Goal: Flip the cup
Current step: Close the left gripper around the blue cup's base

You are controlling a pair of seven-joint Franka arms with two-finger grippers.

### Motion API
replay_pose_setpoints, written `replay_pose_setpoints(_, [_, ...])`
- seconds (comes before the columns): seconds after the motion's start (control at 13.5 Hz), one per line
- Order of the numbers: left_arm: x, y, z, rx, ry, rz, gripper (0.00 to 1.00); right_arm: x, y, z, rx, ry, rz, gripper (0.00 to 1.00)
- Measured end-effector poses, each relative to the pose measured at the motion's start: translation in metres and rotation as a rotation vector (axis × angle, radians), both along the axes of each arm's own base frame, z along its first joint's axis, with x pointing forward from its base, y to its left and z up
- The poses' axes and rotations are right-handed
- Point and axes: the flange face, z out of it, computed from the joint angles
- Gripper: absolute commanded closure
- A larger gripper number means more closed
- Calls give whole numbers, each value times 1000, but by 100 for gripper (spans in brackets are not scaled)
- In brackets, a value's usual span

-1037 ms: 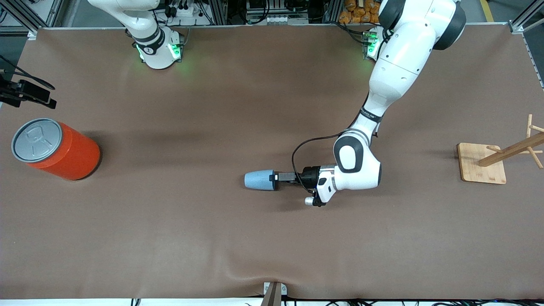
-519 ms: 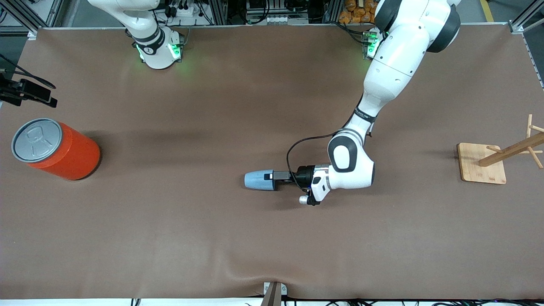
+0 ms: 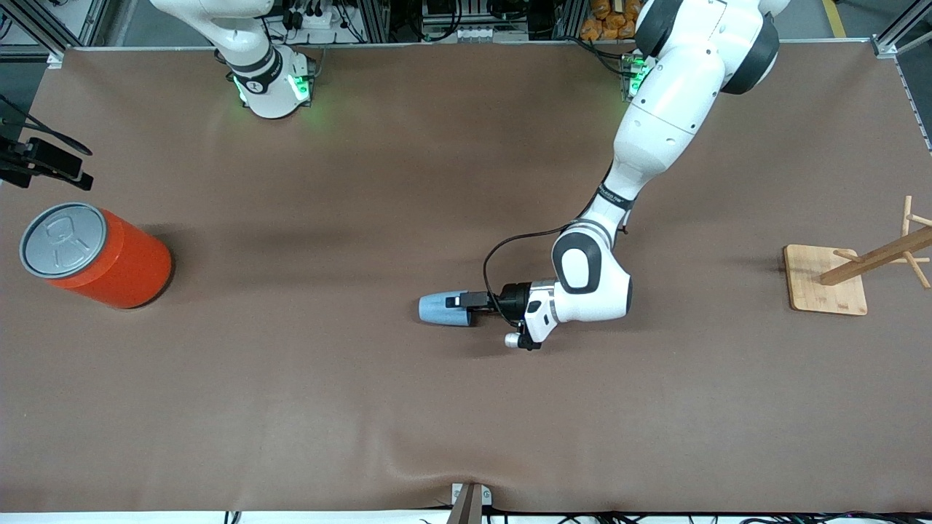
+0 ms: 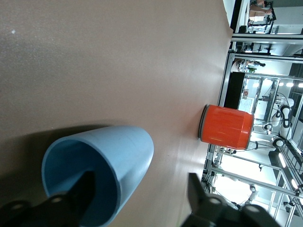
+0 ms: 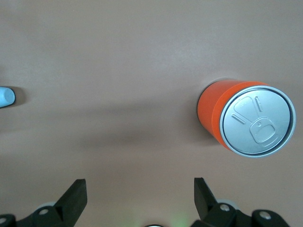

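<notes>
The left gripper [image 3: 460, 304] is straddling the cup [image 3: 443, 308] wall at the mouth, one finger inside, jaws parted; light, rigid, probably slick. The right gripper [image 5: 139, 196] is waiting, spread wide.

left end effector [image 3: 461, 303] slid farther over cup [image 3: 440, 309] rim, fingers narrowing

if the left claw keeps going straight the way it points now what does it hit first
The cup, lying on its side with its open mouth toward the left claw. One finger is already inside the mouth, the other outside the wall, so the cup's inner base probably comes first. Depth inside is unclear.
</notes>
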Motion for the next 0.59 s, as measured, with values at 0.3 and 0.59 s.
replay_pose_setpoints(0.3, [-3, -1, -11, -5, -10, -6, 55, 0, 0, 2, -1, -6, -1, 0])
replay_pose_setpoints(0.59, [-6, -2, -17, -7, -23, -14, 95, 2, -1, 4, -3, -25, -2, 0])
